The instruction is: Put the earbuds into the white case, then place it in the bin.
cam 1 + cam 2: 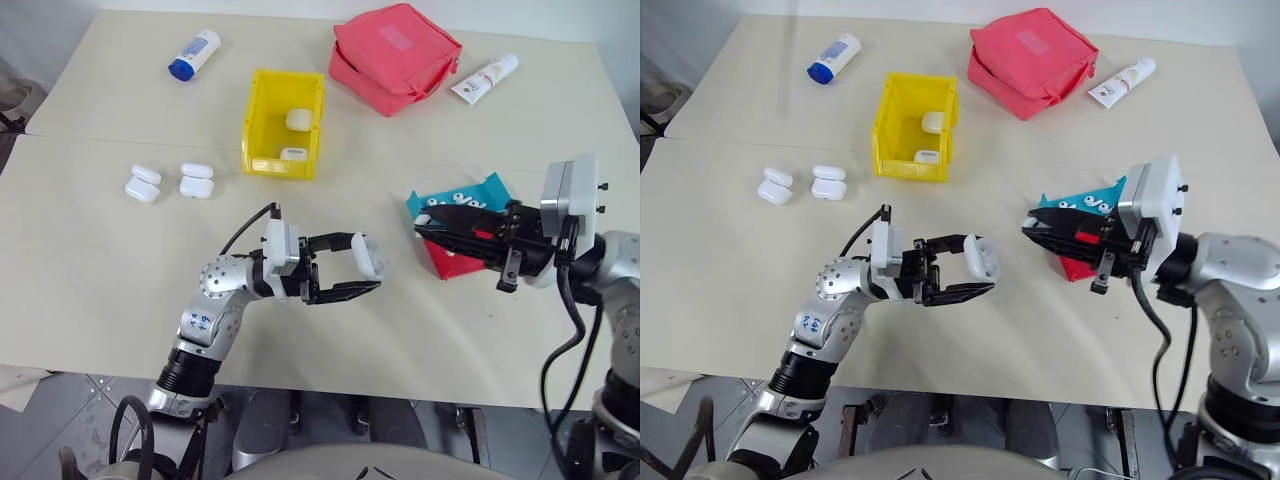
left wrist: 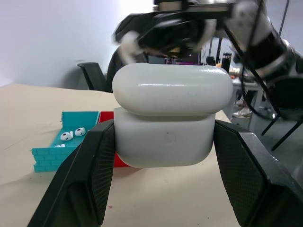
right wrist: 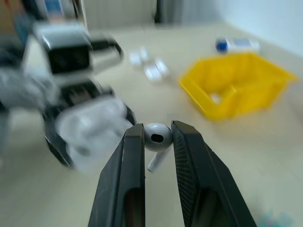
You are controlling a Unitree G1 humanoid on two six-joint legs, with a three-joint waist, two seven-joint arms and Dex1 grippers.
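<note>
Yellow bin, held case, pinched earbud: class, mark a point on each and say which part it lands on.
Bin [image 1: 256,125]: left eye view, on its left wall.
Case [image 2: 163,142]: left wrist view, front of its lower half.
Earbud [image 3: 157,136]: right wrist view, on its rounded head.

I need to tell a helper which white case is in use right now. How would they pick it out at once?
Start at the yellow bin on the beige table, then look toward the table's near edge, where the left gripper is raised. The white case sits clamped between its black fingers, lid ajar. Unlike the two cases left of the bin and those in it, it is off the table.
</note>
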